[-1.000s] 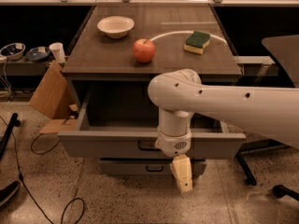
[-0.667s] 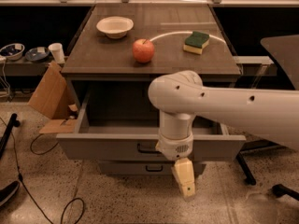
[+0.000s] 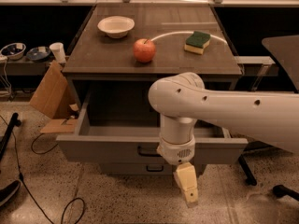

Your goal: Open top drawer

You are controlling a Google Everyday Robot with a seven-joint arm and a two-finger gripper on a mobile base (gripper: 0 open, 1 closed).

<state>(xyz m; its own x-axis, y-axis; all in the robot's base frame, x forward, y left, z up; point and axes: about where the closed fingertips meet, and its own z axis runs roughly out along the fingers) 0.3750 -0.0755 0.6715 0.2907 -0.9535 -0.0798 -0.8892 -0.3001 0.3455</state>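
Observation:
The top drawer [image 3: 103, 148] is a wide grey drawer pulled far out of the cabinet under the table, its inside showing. Its dark bar handle [image 3: 145, 150] is partly hidden behind my wrist. A narrower grey drawer [image 3: 140, 168] with a like handle sits shut below it. My gripper [image 3: 188, 186] hangs below and in front of the top drawer's front, at its lower right, apart from the handle and holding nothing that I can see.
On the table top [image 3: 93, 59] stand a white bowl [image 3: 116, 25], a red apple [image 3: 144, 50] and a green-yellow sponge [image 3: 197, 41]. A cardboard box [image 3: 50, 94] leans at the left. Cables [image 3: 28, 171] lie on the floor. A chair base [image 3: 261, 181] is at the right.
My gripper has moved slightly lower and to the right, away from the drawer front. The drawer has slid slightly further out.

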